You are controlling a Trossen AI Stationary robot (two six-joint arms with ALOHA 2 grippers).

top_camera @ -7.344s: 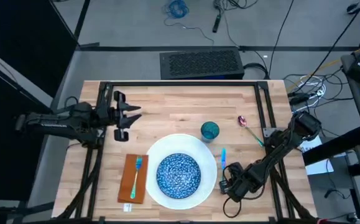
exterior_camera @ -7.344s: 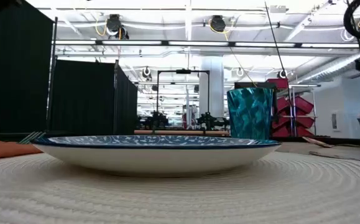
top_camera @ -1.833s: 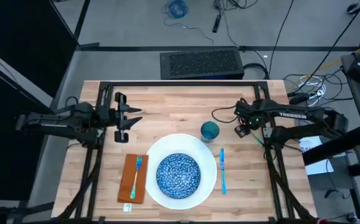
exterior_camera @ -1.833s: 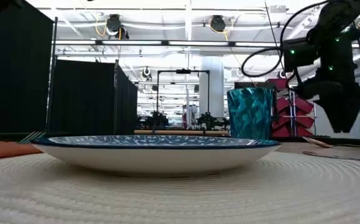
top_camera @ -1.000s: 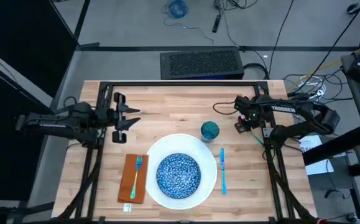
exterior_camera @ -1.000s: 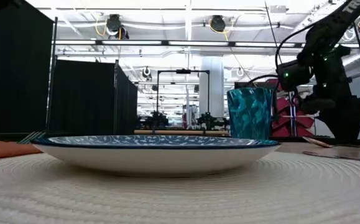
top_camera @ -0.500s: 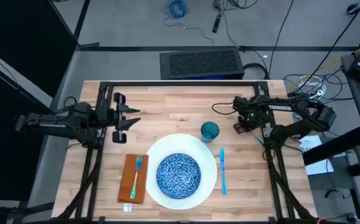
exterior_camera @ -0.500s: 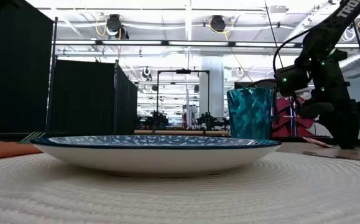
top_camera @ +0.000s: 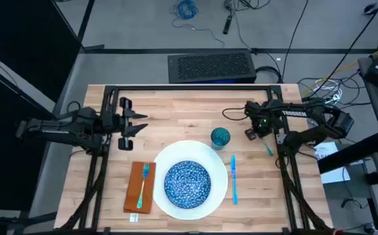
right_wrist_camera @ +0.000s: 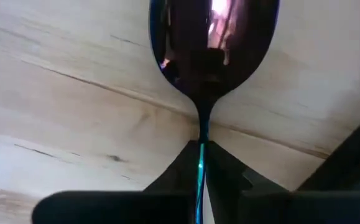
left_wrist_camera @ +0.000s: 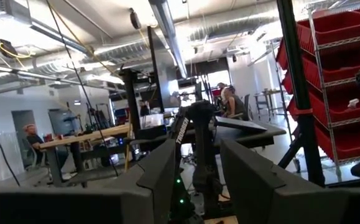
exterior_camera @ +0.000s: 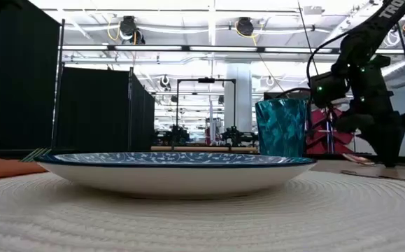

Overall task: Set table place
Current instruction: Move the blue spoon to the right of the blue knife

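One arm has barely moved since half a second ago: the right gripper (top_camera: 254, 130) stays low over the light-wood butcher-block table (top_camera: 175, 104), beside the small teal cup (top_camera: 220, 137), fingers (right_wrist_camera: 180, 171) pinched on the slim teal-handled spoon's (right_wrist_camera: 212, 37) neck, bowl just ahead. The left gripper (top_camera: 128, 124) waits spread apart.

The placemat (top_camera: 218, 166) sits at the near middle of the table (top_camera: 182, 108), with the plate (top_camera: 187, 182) in its centre. To the placemat's left lies the napkin (top_camera: 136, 189), and the fork (top_camera: 143, 183) rests on it. To the placemat's right lies the knife (top_camera: 234, 176), lengthwise beside the rim. The cup (top_camera: 220, 137) stands just behind the placemat's right side. Further right, the right gripper (top_camera: 256, 128) is down over the spoon (right_wrist_camera: 212, 37), whose handle (top_camera: 267, 149) trails toward the table's right edge. The left gripper (top_camera: 131, 124) waits over the table's far left part, well apart from the setting.
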